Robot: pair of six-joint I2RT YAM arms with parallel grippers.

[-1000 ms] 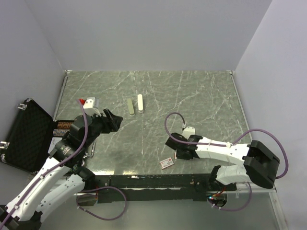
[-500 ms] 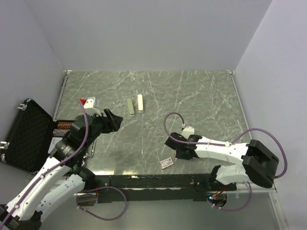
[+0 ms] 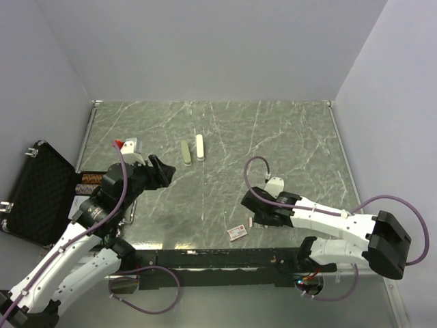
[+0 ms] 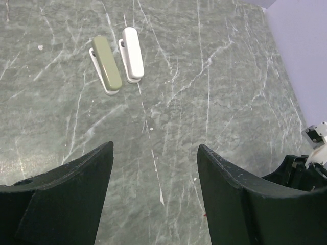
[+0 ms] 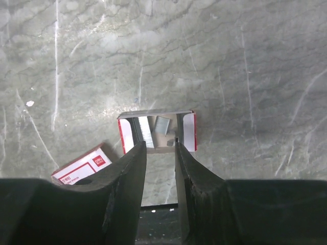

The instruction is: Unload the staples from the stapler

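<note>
Two closed staplers lie side by side at the middle back of the table: an olive one (image 3: 185, 153) (image 4: 106, 64) and a white one (image 3: 199, 147) (image 4: 132, 53). My left gripper (image 3: 159, 171) (image 4: 155, 153) is open and empty, well short of them. Silvery staples (image 5: 145, 131) lie as short strips in a small open red-and-white tray (image 5: 189, 130). My right gripper (image 3: 251, 217) (image 5: 159, 144) hovers at the tray's near edge. Its jaws stand a narrow gap apart, and they are empty, with part of the tray showing between them.
A red-and-white cardboard box (image 3: 237, 233) (image 5: 82, 164) lies left of the tray near the table's front edge. An open black case (image 3: 37, 191) sits off the table's left side. A small red and white part sits on my left gripper.
My right arm has shifted to the right and its gripper has risen slightly. The left arm and the staplers have not moved.
</note>
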